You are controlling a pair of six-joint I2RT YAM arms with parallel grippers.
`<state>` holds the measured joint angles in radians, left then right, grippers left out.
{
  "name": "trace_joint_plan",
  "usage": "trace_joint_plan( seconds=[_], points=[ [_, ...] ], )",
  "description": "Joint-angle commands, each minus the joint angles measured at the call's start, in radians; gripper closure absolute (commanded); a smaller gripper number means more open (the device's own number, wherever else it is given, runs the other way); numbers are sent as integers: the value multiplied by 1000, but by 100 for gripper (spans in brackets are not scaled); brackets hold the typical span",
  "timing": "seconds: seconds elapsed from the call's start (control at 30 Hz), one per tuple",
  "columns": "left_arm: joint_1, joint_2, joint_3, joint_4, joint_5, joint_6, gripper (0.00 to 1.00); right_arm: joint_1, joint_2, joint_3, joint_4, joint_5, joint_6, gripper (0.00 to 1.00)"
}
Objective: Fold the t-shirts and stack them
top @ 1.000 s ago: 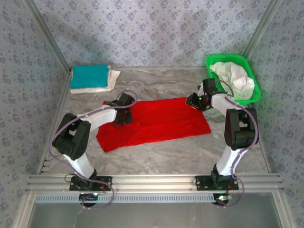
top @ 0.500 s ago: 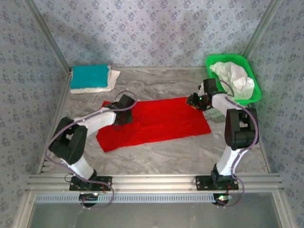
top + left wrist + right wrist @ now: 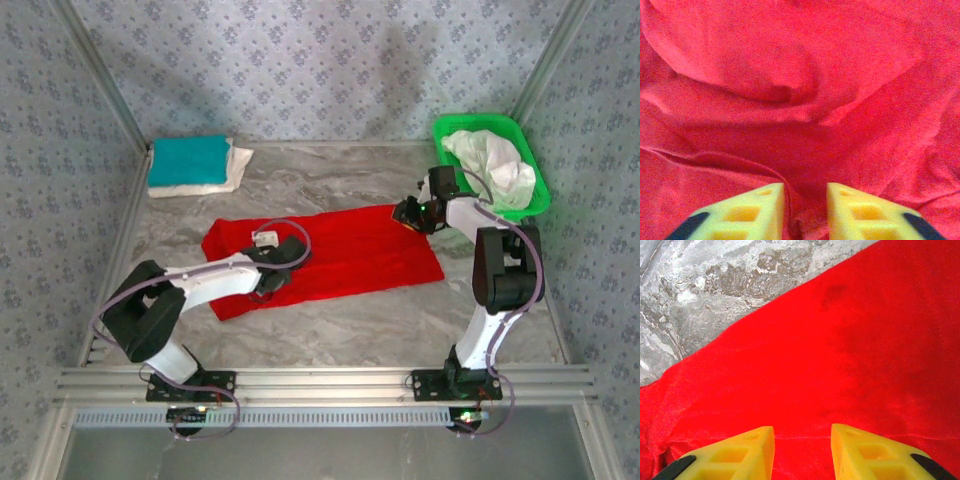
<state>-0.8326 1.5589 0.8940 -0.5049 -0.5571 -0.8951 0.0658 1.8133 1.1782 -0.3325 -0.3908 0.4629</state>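
- My left gripper (image 3: 274,284) (image 3: 805,200) is down on the red t-shirt (image 3: 350,250) (image 3: 800,100), towards its left end.
- Its yellow fingers (image 3: 765,200) stand close together, and nothing is pinched in the narrow gap between them, with creased red cloth below.
- My right gripper (image 3: 405,213) (image 3: 802,450) sits at the shirt's far right corner (image 3: 840,365), beside the bare marble table (image 3: 690,300).
- Those fingers (image 3: 860,445) stand a little apart over flat red cloth. I cannot tell whether they grip it.
- The red shirt lies spread across the middle of the table (image 3: 330,320).
- A folded teal t-shirt (image 3: 188,158) rests on a folded white t-shirt (image 3: 225,178) at the far left.
- Crumpled white t-shirts (image 3: 495,160) fill the green basket (image 3: 450,125) at the far right.
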Motion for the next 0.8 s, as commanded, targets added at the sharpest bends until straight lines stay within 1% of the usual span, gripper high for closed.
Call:
trace_joint_plan(
  seconds=[0.0, 0.07, 0.1, 0.13, 0.17, 0.2, 0.23, 0.27, 0.3, 0.37, 0.4, 0.43, 0.47, 0.53, 0.57, 0.6, 0.63, 0.67, 0.7, 0.73, 0.77],
  points=[
    [-4, -104, 79, -63, -118, 40, 80, -3, 21, 6, -4, -20, -11, 62],
    [14, -156, 80, -63, -117, 72, 81, -4, 20, 6, -5, -22, -11, 62],
    [45, -179, 70, -46, -77, 99, 80, -2, 19, 6, -2, -22, -9, 62],
    [83, -195, 61, -44, -30, 106, 82, -3, 18, 5, -1, -22, -8, 62],
    [127, -210, 49, -46, 16, 104, 91, -1, 16, 6, 0, -22, -6, 62],
    [163, -225, 29, -21, 52, 127, 95, 1, 14, 6, 3, -23, -5, 62],
    [192, -233, 5, 16, 97, 167, 92, 4, 13, 6, 4, -23, -3, 62],
    [231, -233, -11, 32, 152, 189, 84, 7, 12, 6, 7, -23, -4, 62],
    [271, -226, -14, 29, 191, 195, 82, 10, 15, 6, 3, -23, -4, 62],
    [329, -196, -15, 42, 262, 231, 81, 18, 15, 6, -1, -24, -5, 63],
    [358, -176, -5, 37, 292, 236, 82, 25, 14, 6, -6, -19, -11, 64],
    [379, -156, 2, 40, 324, 244, 85, 33, 12, 40, -17, -8, -18, 64],
    [395, -130, 9, 54, 361, 259, 86, 44, 8, 50, -35, 15, -29, 66],
    [407, -75, 28, 73, 370, 286, 81, 62, -1, 66, -61, 53, -49, 71],
    [415, -46, 34, 84, 376, 301, 81, 69, -5, 71, -66, 64, -57, 76],
    [433, -13, 47, 87, 394, 306, 81, 75, -8, 75, -70, 69, -61, 84],
    [455, 19, 58, 93, 424, 309, 80, 77, -7, 76, -70, 68, -61, 89],
    [470, 41, 67, 96, 446, 313, 75, 80, -5, 78, -71, 64, -60, 93],
    [481, 58, 79, 91, 443, 315, 68, 82, -3, 80, -73, 64, -59, 96],
    [481, 64, 88, 85, 416, 320, 61, 84, -1, 77, -73, 67, -58, 97],
    [483, 63, 92, 92, 406, 332, 60, 84, 1, 75, -72, 68, -58, 97]
  ],
)
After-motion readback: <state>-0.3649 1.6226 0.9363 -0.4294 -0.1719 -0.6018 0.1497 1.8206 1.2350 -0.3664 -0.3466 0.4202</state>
